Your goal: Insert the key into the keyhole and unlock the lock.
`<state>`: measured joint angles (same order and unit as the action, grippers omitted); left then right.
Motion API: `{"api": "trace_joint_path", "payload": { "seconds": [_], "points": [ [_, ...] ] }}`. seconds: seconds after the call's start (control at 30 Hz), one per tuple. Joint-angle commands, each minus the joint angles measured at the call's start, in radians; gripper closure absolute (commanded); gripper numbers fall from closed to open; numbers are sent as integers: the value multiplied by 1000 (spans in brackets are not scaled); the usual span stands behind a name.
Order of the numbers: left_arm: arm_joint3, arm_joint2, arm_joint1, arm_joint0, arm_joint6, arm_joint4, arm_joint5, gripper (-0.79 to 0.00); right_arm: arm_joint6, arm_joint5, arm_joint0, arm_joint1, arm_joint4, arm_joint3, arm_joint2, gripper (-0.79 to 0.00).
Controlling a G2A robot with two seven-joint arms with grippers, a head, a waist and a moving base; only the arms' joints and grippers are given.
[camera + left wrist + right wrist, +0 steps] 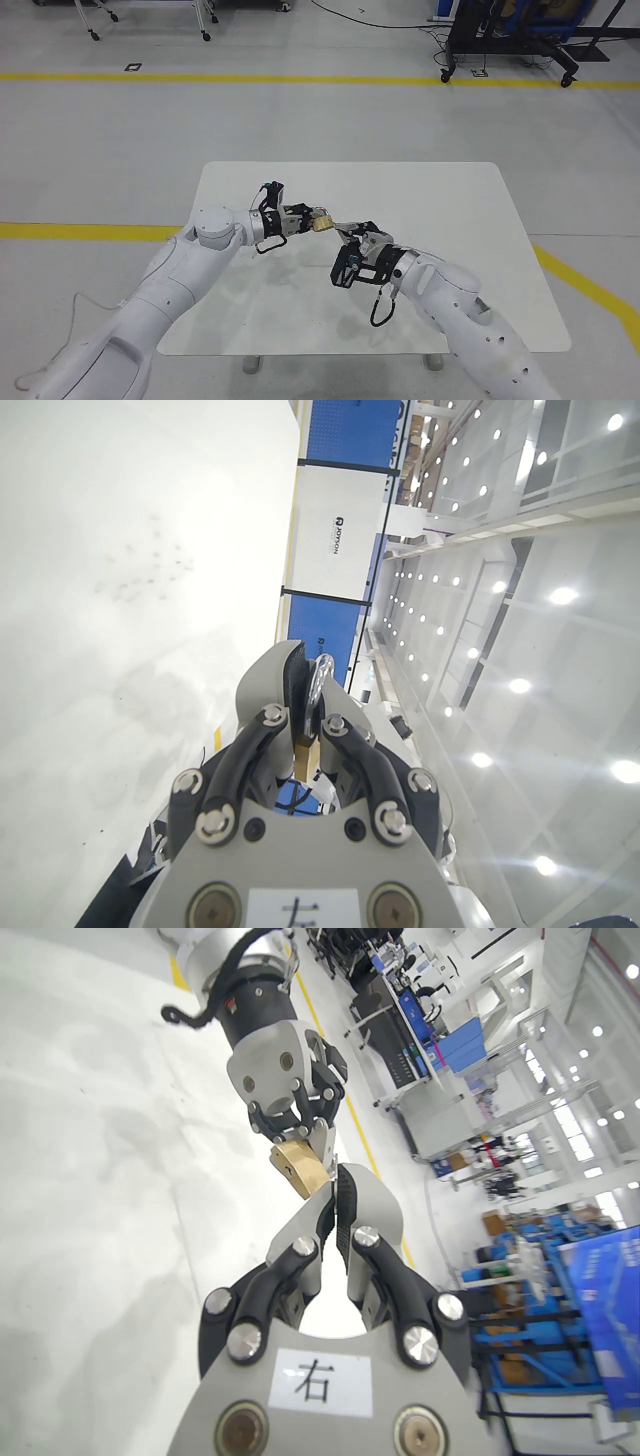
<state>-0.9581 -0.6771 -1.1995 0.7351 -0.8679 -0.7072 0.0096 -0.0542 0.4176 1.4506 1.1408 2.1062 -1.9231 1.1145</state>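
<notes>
L gripper (pixel 312 1148) is shut tight on the lock (pixel 299 1170) and holds it up in the air over the middle of the counter (pixel 450 200). The gold body sticks out past the fingers, w/ the flat face showing. In the left wrist view a shiny silver bit sits between the pads, prob. the lock's loop.

R gripper (pixel 336 1190) is pressed shut too, tips right by the lock's lower corner, touching or almost. Can't see the key itself; the pads look squeezed on something thin, so it's prob. in there.

The lock looks like hard metal: small, a bit heavy, smooth and slippery. It won't bend or break. Best to hold it by the flat sides or the loop, so the keyhole stays free. A key is thin and stiff and can twist in the pads, so grip its wide end hard and go in straight.
</notes>
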Motion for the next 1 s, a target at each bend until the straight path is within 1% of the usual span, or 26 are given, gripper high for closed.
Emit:
{"api": "trace_joint_path", "payload": {
  "seconds": [0.0,0.1,0.17,0.23,0.33,0.43,0.5,0.6,0.8,0.97],
  "points": [
    [-2,-1,-3,0,12,4,48,0,-19,-1,21,-6,132,-39,-13,0],
    [-10,2,-10,4,16,-2,98,0,-70,15,38,-12,288,-73,-43,0],
    [-10,2,-14,2,26,8,113,0,-96,34,38,-12,361,-84,-74,0],
    [-7,-6,-19,5,38,-6,111,0,-132,41,33,-10,408,-83,-97,0],
    [-6,-29,-27,19,91,-53,90,0,-162,46,22,-4,462,-82,-139,0],
    [-15,-34,-34,29,138,-46,72,0,-164,39,14,-1,510,-77,-170,0],
    [-18,-36,-38,33,148,-39,71,0,-151,40,9,-1,544,-73,-185,0],
    [-18,-41,-41,36,144,-31,73,0,-163,31,10,0,597,-68,-199,0],
    [-16,-53,-47,41,126,-19,85,0,-234,12,-3,14,629,-43,-233,0],
    [-15,-64,-50,44,110,-4,87,0,-260,15,-22,27,618,-22,-247,0]
  ]
}}
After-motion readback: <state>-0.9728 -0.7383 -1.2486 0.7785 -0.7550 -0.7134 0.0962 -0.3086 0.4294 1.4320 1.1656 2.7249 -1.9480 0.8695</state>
